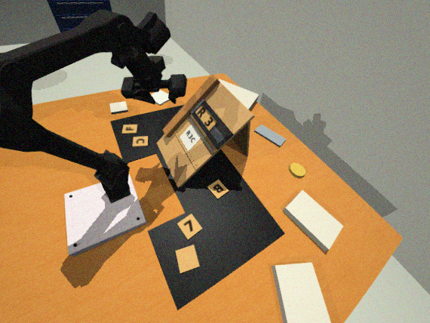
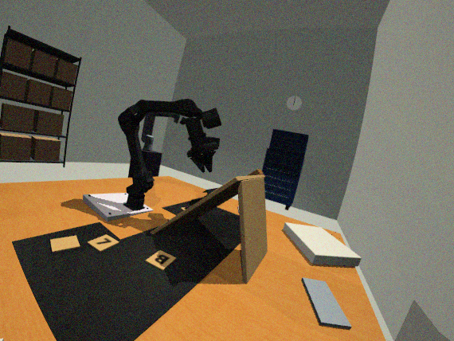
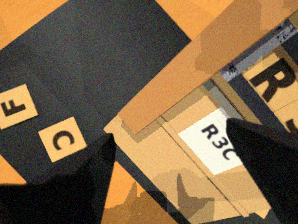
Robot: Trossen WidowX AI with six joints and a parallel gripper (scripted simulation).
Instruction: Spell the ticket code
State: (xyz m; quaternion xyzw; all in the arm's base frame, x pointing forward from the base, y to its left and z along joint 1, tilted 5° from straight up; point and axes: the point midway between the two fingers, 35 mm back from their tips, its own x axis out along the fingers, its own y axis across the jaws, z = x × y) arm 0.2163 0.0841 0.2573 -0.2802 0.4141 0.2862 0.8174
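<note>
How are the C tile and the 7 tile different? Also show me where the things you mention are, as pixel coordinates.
The C tile (image 1: pixel 139 141) (image 3: pixel 62 140) shows a letter; the 7 tile (image 1: pixel 189 226) (image 2: pixel 103 241) shows a number. The C tile lies beside the F tile (image 1: pixel 129 129) (image 3: pixel 17 106); the 7 tile lies beside the blank tile (image 1: pixel 187 259) (image 2: pixel 64 243). Both are flat and tan.

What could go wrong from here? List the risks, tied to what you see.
The open gripper may bump the slanted board if it drops sideways, as one finger overlaps it in the wrist view.
The C tile lies close to the F tile, so a wide grasp could nudge F.
The C tile is turned relative to the ticket, so it might go in misaligned.
</note>
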